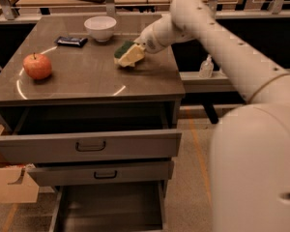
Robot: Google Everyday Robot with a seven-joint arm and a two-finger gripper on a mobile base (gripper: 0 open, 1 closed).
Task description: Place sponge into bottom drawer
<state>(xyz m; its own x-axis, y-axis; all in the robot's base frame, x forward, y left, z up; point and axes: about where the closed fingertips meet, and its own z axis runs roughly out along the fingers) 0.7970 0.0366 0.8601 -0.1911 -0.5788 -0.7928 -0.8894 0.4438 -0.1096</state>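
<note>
The sponge (129, 55), dark green on top of pale yellow foam, is at the back right of the grey tabletop (87, 79), tilted with one end raised. My gripper (139, 49) reaches in from the right and is shut on the sponge's right end. The bottom drawer (108, 204) is pulled open below the table front, its dark interior showing nothing inside. It lies well below and in front of the gripper.
A red apple (37, 65) sits at the table's left. A white bowl (100, 27) and a flat dark packet (71, 41) are at the back. The top drawer (89, 146) and middle drawer (104, 173) stick out above the bottom one. A cardboard box (9, 185) is at the lower left.
</note>
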